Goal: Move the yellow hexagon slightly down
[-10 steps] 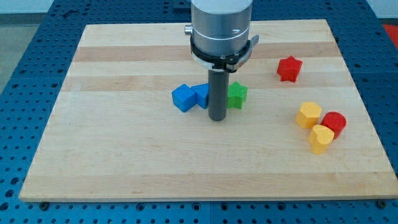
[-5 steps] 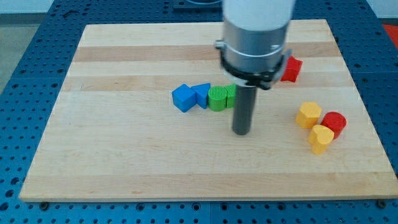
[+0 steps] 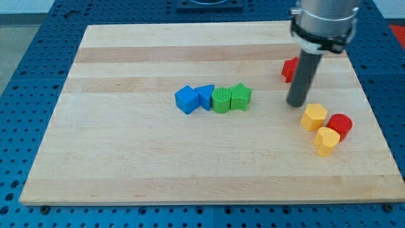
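The yellow hexagon (image 3: 314,117) lies on the wooden board (image 3: 126,158) at the view's right. My tip (image 3: 295,104) rests on the board just up and left of it, a small gap apart. A red cylinder (image 3: 340,124) touches the hexagon's right side. A yellow heart (image 3: 326,140) sits just below both. A red star (image 3: 290,69) lies above, partly hidden behind my rod.
In the board's middle stand a blue cube (image 3: 186,99), a blue triangle (image 3: 205,96), a green cylinder-like block (image 3: 221,100) and a green star (image 3: 240,96), in a row, touching. The board's right edge is close to the red cylinder.
My tip has moved from beside the green blocks in the middle to the right and slightly up, ending near the yellow hexagon. No block has moved in the last half second.
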